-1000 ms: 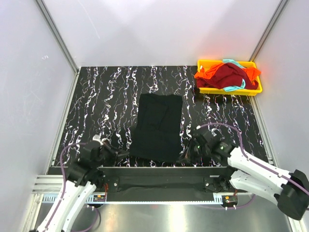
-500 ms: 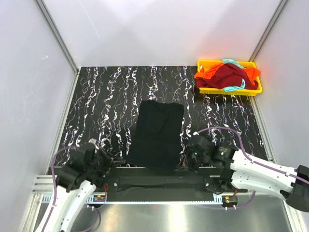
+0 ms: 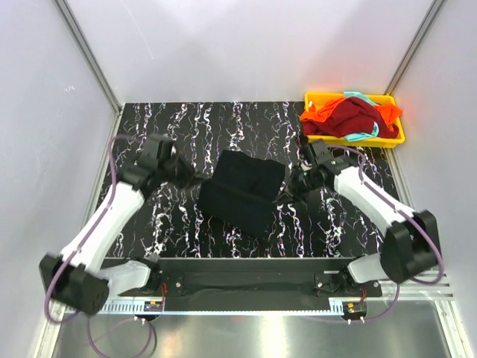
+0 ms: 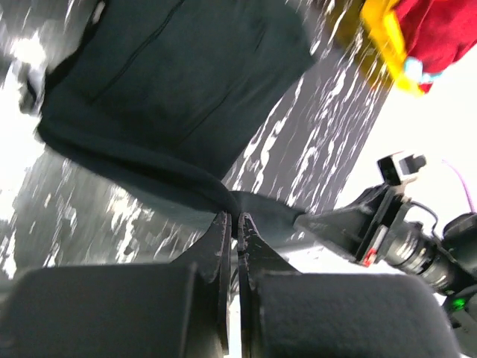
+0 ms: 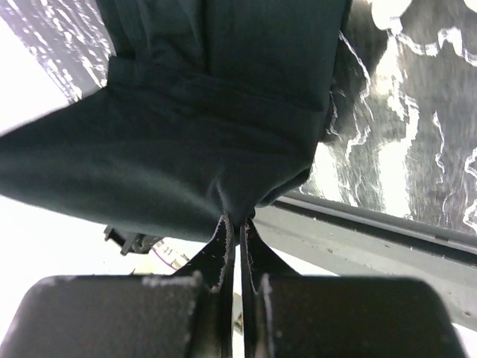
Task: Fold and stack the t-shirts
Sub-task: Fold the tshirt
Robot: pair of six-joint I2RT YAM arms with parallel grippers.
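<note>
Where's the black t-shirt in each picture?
Top external: black t-shirt mid-table, its edge held stretched between both claws.
Left wrist: black t-shirt fills upper left, edge pinched in the left claw.
Right wrist: black t-shirt fills the top, pinched in the right claw.
Shared landmark: white-veined black table.

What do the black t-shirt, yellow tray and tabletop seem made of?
The black t-shirt looks like soft matte fabric, likely cotton knit: it drapes and creases. The yellow tray seems rigid smooth plastic: straight moulded walls. The tabletop is hard, black with white marble-like veining; stone or printed laminate, I cannot tell.
</note>
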